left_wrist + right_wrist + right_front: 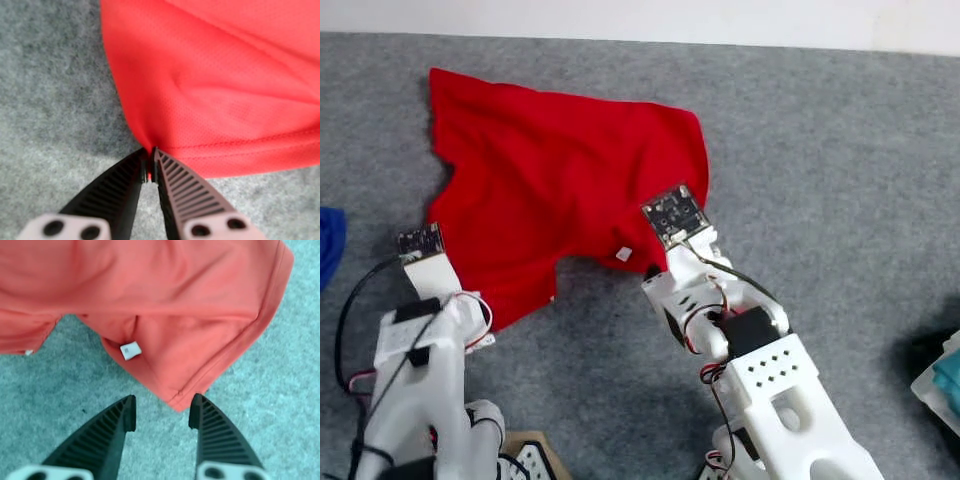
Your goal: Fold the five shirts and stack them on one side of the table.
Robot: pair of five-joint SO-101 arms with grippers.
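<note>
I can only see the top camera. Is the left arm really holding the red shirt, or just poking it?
Observer: Really holding. The left end effector is shut on the red shirt, pinching the fabric's edge beside a stitched hem.
Operator: Is the other one holding too?
Observer: Not yet. The right end effector is open, and a hemmed corner of the shirt lies between its fingertips.
</note>
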